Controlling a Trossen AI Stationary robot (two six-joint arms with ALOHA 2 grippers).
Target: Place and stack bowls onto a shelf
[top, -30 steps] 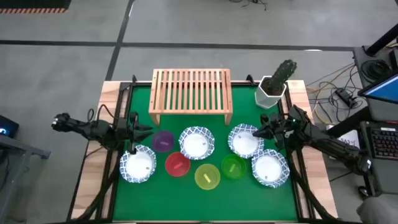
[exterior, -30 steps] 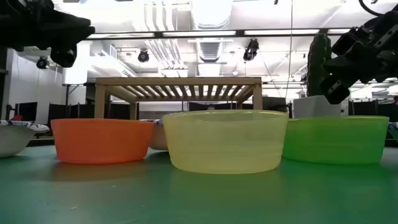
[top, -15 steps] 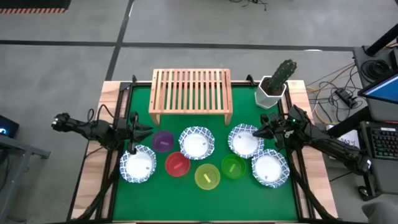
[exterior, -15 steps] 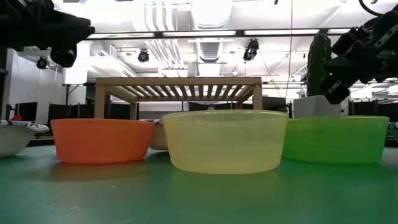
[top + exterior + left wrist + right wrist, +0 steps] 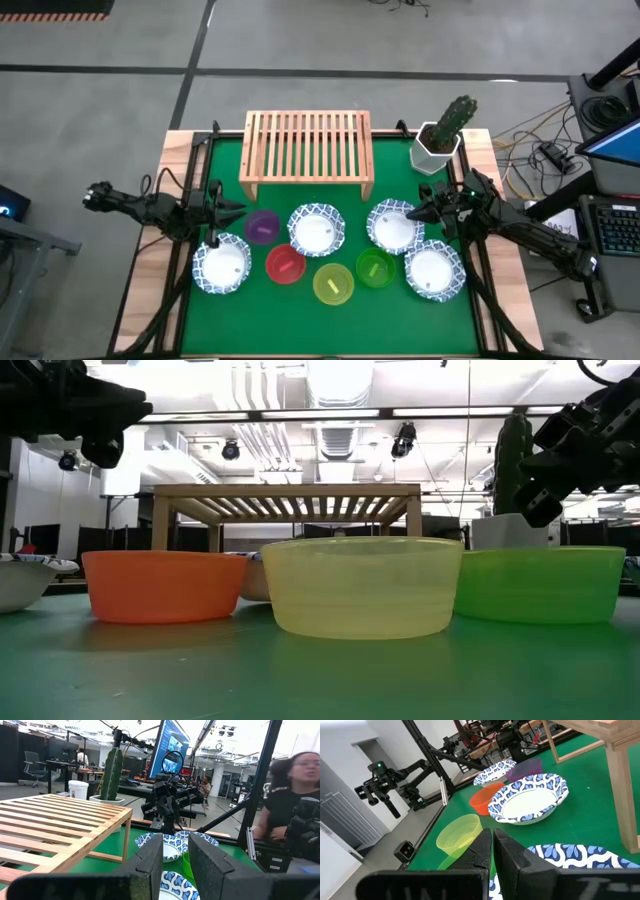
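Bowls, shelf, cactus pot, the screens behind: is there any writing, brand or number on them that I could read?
None can be read.
Blue-rimmed bowls: a pattern only, no letters.
Plain bowls such as the yellow one, the shelf and the cactus pot: no markings show.
Monitor in the left wrist view: its content is too blurred to read.

Light is bright and even, from ceiling strip lamps (image 5: pixel 320 412) at 12 o'clock in the low view, which burn out to white there. Shadows on the green mat (image 5: pixel 330 310) are soft and faint under the bowls. The yellow bowl (image 5: pixel 362 585) is slightly soft, close to the lens. In the left wrist view a person (image 5: pixel 295 795) at 3 o'clock is blurred, and the near fingers (image 5: pixel 150 865) are out of focus. The right wrist view's pale wall at 9 o'clock is overexposed.
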